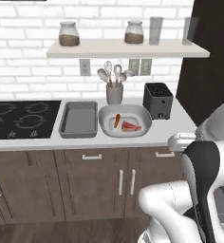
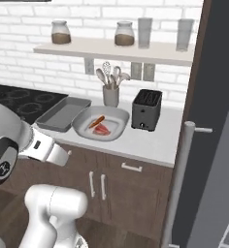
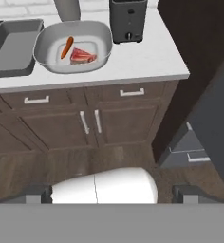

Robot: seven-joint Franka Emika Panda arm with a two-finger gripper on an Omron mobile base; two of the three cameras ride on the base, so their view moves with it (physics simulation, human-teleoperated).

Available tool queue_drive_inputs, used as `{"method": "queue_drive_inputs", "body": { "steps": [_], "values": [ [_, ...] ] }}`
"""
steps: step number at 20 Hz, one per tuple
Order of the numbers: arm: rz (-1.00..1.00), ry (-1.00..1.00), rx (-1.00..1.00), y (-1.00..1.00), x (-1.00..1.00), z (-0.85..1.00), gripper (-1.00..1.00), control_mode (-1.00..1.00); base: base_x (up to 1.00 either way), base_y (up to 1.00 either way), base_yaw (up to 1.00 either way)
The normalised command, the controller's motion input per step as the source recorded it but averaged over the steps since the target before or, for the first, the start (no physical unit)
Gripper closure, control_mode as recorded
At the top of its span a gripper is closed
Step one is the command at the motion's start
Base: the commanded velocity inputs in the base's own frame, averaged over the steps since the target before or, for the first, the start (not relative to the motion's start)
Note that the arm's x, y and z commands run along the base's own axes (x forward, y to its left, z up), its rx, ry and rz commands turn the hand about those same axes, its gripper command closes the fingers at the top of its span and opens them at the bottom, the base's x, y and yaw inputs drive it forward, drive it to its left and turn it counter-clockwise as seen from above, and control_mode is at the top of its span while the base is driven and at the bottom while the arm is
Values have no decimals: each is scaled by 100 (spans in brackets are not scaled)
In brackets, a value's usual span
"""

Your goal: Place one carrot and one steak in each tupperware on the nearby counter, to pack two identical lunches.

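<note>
While the light oval grey tupperware (image 1: 107,127) holds an orange carrot (image 3: 66,47) and red steak (image 3: 82,56), the darker rectangular tray (image 1: 79,118) seemingly awaits its pair; gripper (image 3: 113,193) jaws wide, empty.

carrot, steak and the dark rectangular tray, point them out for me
carrot (image 3: 66,47), hand view, middle of the orange root
steak (image 3: 82,56), hand view, centre of the red slab
dark rectangular tray (image 1: 79,119), left base view, bare floor of the tray

Bare light-grey table (image 1: 166,134) lies in front of the black toaster (image 1: 158,100). That toaster and the grey utensil crock (image 1: 115,93) crowd the oval grey basin (image 1: 107,124) from behind.
</note>
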Motion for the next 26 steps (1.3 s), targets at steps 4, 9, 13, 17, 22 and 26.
{"method": "queue_drive_inputs", "body": {
  "steps": [4,9,13,17,22,26],
  "values": [
    [0,0,0,0,0,0,-100,100,-100,27,1],
    [0,0,0,0,0,0,-100,100,-100,-33,-11],
    [0,0,0,0,0,0,-100,100,-53,-59,-39],
    [0,0,0,0,0,0,-100,100,0,-8,-68],
    [0,0,0,0,0,0,-100,100,14,1,-83],
    [0,0,0,0,0,0,-100,100,24,0,-84]
  ]
}}
